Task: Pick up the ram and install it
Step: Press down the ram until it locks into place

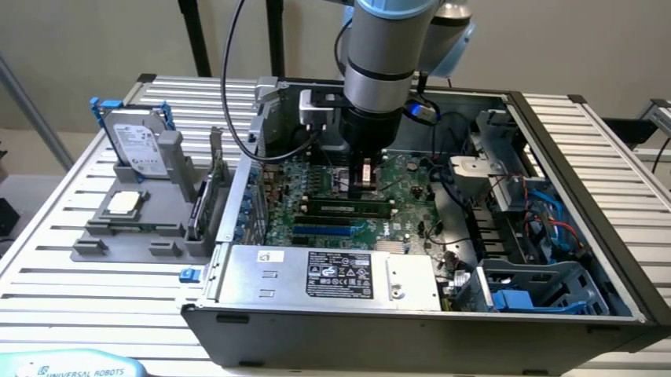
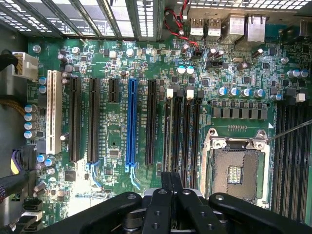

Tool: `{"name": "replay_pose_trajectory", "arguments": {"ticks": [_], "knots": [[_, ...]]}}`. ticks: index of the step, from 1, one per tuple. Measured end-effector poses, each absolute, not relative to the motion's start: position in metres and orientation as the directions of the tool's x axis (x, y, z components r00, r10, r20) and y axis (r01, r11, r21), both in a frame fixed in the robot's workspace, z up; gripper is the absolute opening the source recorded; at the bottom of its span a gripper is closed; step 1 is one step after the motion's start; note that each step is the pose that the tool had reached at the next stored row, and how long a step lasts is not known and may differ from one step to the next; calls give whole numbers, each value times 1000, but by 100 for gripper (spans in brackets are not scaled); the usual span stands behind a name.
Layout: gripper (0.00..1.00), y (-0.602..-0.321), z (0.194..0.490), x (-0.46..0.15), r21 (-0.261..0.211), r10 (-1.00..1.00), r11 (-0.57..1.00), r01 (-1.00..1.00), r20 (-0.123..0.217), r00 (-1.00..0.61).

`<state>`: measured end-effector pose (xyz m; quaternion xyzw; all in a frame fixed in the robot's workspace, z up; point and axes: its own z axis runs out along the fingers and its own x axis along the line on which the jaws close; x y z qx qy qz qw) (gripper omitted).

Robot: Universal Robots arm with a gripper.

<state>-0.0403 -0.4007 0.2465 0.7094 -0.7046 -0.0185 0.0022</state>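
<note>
The gripper (image 1: 364,187) hangs inside the open computer case (image 1: 587,141), fingers pressed together and empty, just above the ram (image 1: 343,209) seated in a motherboard (image 1: 409,169) slot.

Ext. view: we see arm (image 1: 383,47) cut off by top edge; gripper (image 1: 363,179) tips hidden among motherboard (image 1: 404,177) parts. Label text on power supply (image 1: 325,275) too small to read. Wrist view: gripper linkage cut by edge, CPU socket (image 2: 236,168) partly covered by it.
</note>
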Motion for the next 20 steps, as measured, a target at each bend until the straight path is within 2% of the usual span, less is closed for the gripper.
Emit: {"name": "replay_pose_trajectory", "arguments": {"ticks": [15, 20], "knots": [[11, -401, 226, -45, 15, -1000, -4, -1000, -22, 3], [11, -401, 234, -45, 15, -1000, -3, -1000, -25, 3]]}}
